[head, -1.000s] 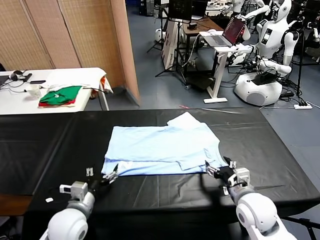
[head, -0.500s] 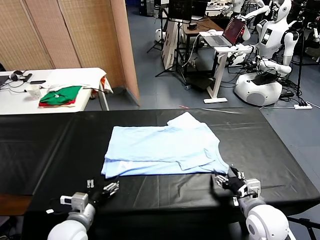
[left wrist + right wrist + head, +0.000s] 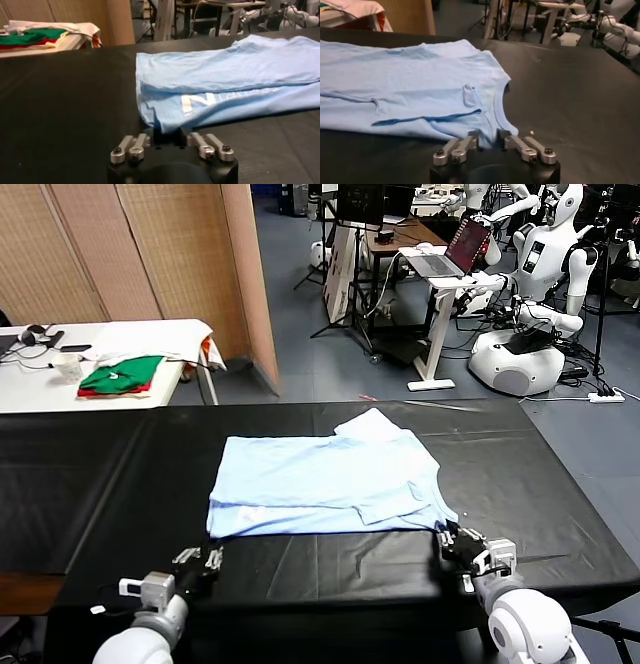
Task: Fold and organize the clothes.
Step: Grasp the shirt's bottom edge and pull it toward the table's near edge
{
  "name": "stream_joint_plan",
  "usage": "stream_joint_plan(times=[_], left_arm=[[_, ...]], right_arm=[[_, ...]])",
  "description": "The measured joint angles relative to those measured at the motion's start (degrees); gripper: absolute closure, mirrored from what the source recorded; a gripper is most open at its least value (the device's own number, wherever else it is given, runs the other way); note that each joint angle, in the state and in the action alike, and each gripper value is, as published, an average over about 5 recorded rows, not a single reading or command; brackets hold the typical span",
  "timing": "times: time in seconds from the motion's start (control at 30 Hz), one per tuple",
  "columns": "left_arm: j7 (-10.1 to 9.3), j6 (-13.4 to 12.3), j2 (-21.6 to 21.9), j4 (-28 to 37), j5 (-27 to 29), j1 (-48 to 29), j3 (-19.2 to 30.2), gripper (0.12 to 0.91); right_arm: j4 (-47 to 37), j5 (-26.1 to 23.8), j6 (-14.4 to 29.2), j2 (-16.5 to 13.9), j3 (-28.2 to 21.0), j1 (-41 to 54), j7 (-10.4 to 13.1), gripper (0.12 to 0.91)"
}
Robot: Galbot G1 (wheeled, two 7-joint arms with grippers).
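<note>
While both grippers close on the T-shirt (image 3: 325, 482), green-and-red garments (image 3: 121, 375) lie apart.

Both hands low: left hand (image 3: 198, 564), right hand (image 3: 462, 548), fingers closing.

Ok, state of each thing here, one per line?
T-shirt: partly folded, flat on the black table, both grippers closing on it.
Left gripper: closing on the near left corner.
Right gripper: closing on the near right corner.
Green-and-red garments: folded, on the white table.
</note>
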Motion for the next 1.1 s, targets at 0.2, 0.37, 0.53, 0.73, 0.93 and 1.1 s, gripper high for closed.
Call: stream_joint_plan(times=[0.2, 0.37, 0.53, 0.73, 0.93, 1.1], left_arm=[[-0.31, -0.1, 1.4, -1.2, -0.1, 1.4, -1.4, 0.885], [-0.68, -0.4, 2.2, -1.8, 0.2, 2.7, -2.8, 0.885], [-1.01, -0.3, 2.1, -2.9, 0.6, 4.5, -4.1, 0.885], [-2.00, -0.2, 1.0, -5.4, 1.9, 9.2, -5.1, 0.885], [-2.85, 0.6, -0.1, -8.2, 2.8, 14.3, -6.4, 0.885], [-3.05, 0.8, -0.2, -10.4, 3.2, 17.8, -7.7, 0.885]], right_arm=[[1.4, 0.7, -1.1, -1.0, 0.1, -0.8, 0.5, 0.883], [2.2, 1.2, -2.0, -1.6, 0.5, -1.8, 0.8, 0.883], [3.7, 4.1, -4.5, -2.9, 1.8, -3.5, 1.7, 0.883], [6.4, 6.3, -5.0, -5.3, 3.4, -6.3, 2.4, 0.883], [8.9, 6.7, -5.0, -6.3, 4.1, -9.0, 3.2, 0.883], [10.6, 6.9, -5.0, -6.1, 4.0, -10.7, 3.9, 0.883]])
